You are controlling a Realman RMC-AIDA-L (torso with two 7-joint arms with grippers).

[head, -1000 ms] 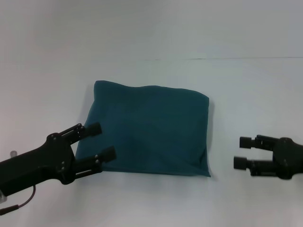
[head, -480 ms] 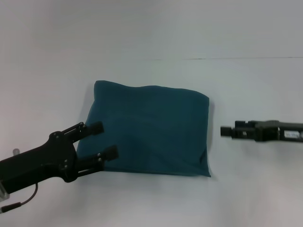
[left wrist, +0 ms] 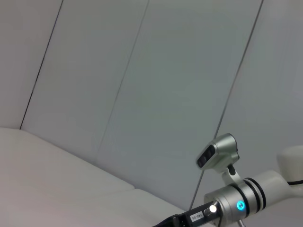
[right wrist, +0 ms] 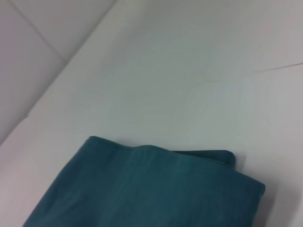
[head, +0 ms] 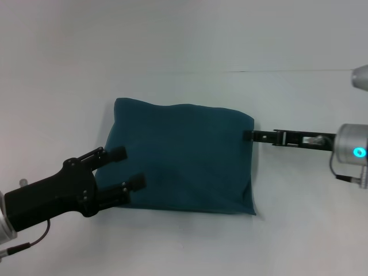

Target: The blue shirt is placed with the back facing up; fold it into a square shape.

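1. we are viewing the blue shirt (head: pixel 181 158) lying on the white table (head: pixel 299 236), already folded into a compact, roughly square bundle with its plain side up; no lettering is showing.
2. our left gripper (head: pixel 122 168) is hovering over the shirt's near-left corner, fingers spread apart with nothing between them. it is sitting almost where it was a second ago, shifted only slightly inward.
3. our right gripper (head: pixel 250 136) is the thing that is changing: a second ago it was well apart from the cloth on the right with its two fingers visibly spread; half a second ago it had turned edge-on and was sliding in; now its tip is touching or just beside the shirt's right edge, near the far-right corner.
4. seen edge-on from the head camera, we cannot tell how far the right fingers are parted, nor whether they are pinching any fabric. the right wrist view is showing only the shirt's far corner and bare table, no fingers.
5. our judgement: the fold itself is looking essentially done, and the right arm is probably going in to tidy or nudge that right edge. the risk we are noting is dragging the top layer and opening the bundle.
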